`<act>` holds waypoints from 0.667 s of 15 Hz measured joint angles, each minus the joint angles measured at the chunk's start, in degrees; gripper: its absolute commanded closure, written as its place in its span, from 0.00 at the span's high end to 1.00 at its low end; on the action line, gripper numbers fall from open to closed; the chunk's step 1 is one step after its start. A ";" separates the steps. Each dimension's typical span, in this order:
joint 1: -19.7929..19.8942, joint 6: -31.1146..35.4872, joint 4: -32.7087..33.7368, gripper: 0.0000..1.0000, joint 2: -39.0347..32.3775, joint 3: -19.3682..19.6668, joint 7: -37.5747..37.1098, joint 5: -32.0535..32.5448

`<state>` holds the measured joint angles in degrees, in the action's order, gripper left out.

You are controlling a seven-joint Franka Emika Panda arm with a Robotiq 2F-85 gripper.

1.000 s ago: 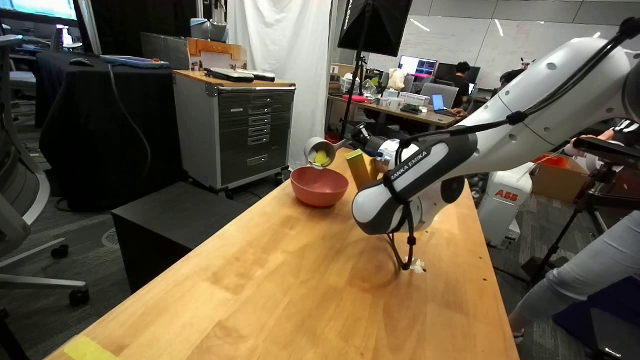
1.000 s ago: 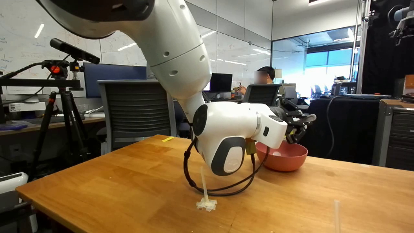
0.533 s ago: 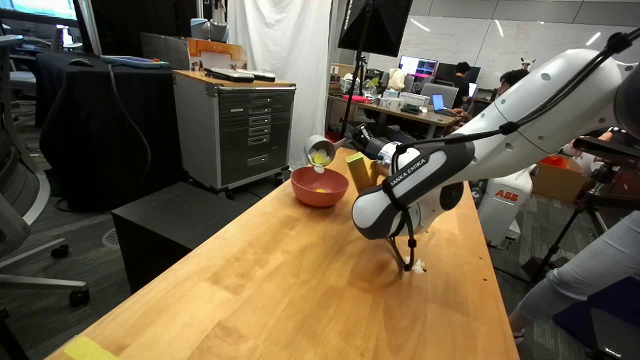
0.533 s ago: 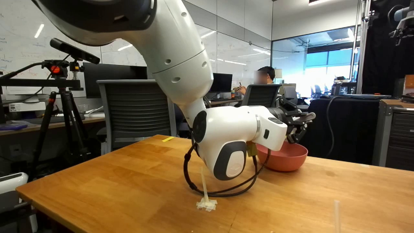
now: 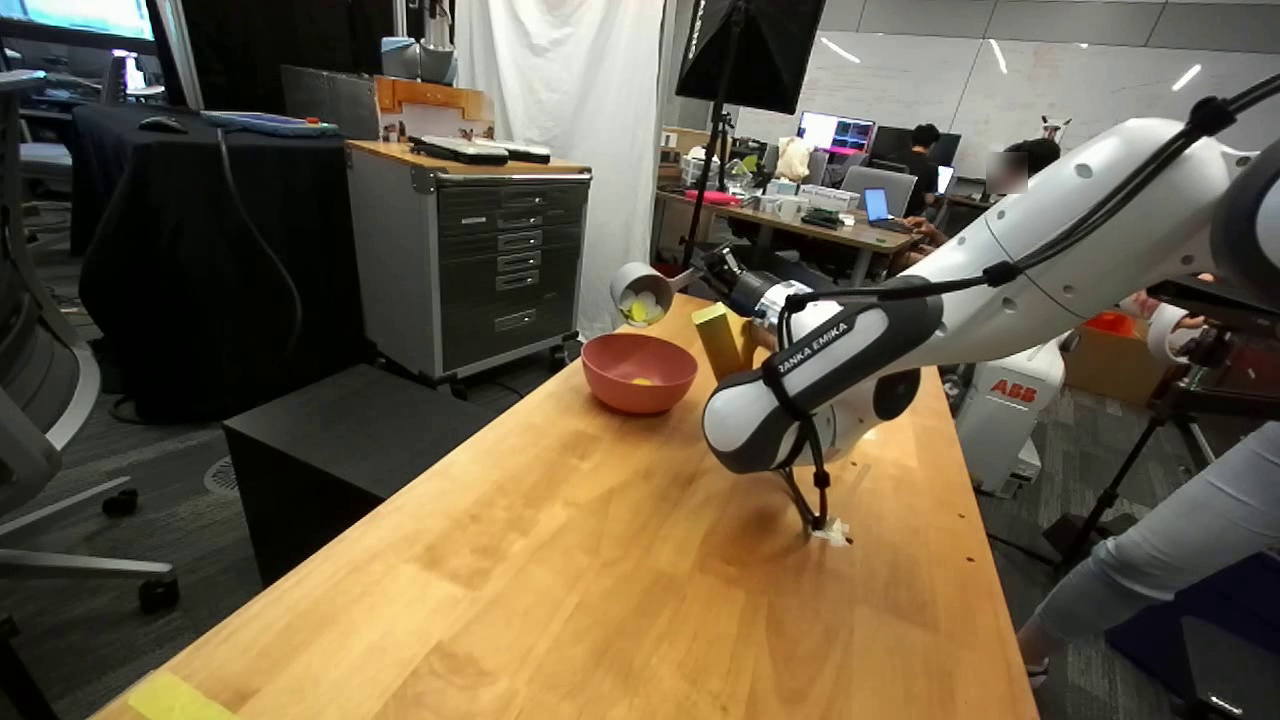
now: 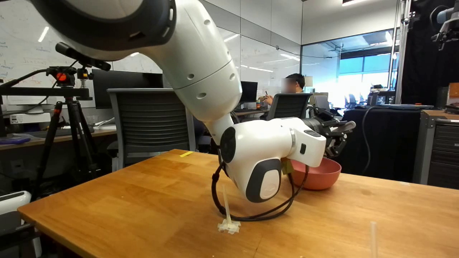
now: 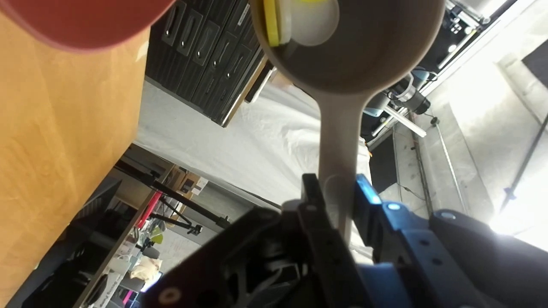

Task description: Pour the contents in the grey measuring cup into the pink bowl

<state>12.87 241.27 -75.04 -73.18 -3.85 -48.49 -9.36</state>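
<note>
In an exterior view the grey measuring cup (image 5: 628,280) hangs tilted above the pink bowl (image 5: 640,400), mouth angled down and towards that camera. Yellow and white pieces, the contents (image 5: 640,307), lie inside the cup near its lower lip. One yellow piece (image 5: 641,381) shows in the bowl at its near rim. From the wrist view, the gripper (image 7: 337,184) is shut on the cup's handle (image 7: 338,141), a finger on each side. Above, white and yellow discs (image 7: 312,25) rest in the cup; the bowl (image 7: 85,34) is at upper left. In an exterior view the arm partly covers the bowl (image 6: 321,177).
A yellow-topped block (image 5: 714,340) stands beside the bowl, partly behind the arm. Cables (image 6: 261,216) droop from the arm to the wooden table (image 6: 161,200). A thin stick (image 6: 226,206) is taped upright there. The bowl sits near a table edge.
The cup has risen slightly and turned more towards a camera. A yellow piece has appeared in the bowl. A white piece seen at the cup's lip half a second ago is gone from there.
</note>
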 measured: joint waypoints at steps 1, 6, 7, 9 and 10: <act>0.12 0.02 0.79 0.06 -0.46 0.00 0.29 0.13; 0.64 0.10 4.89 0.06 -2.82 0.00 1.34 0.63; 0.75 0.20 5.71 0.06 -3.30 0.00 1.47 1.03; 0.68 0.21 7.72 0.06 -4.42 0.56 1.47 1.22; 0.65 0.21 8.85 0.06 -5.05 0.76 1.47 1.24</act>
<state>13.52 241.47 -66.20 -78.23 -3.09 -47.02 -8.12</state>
